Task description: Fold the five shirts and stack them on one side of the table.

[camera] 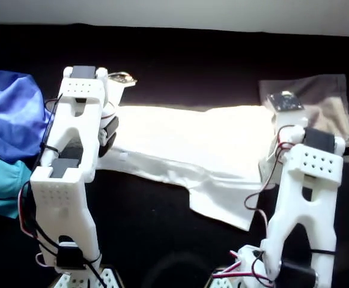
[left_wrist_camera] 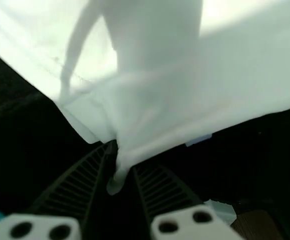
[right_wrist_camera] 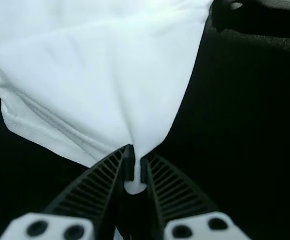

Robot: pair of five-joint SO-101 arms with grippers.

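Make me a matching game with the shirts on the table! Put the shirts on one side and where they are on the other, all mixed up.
Shirts:
1. white shirt
2. blue shirt
3. teal shirt
4. grey-brown shirt

Where:
A. lying flat at the far side, partly behind an arm
B. spread across the middle, pinched in both arms' jaws
C. crumpled, the bigger part of the heap at the side
D. poking out at the near side of that heap

Pairs: 1-B, 2-C, 3-D, 4-A
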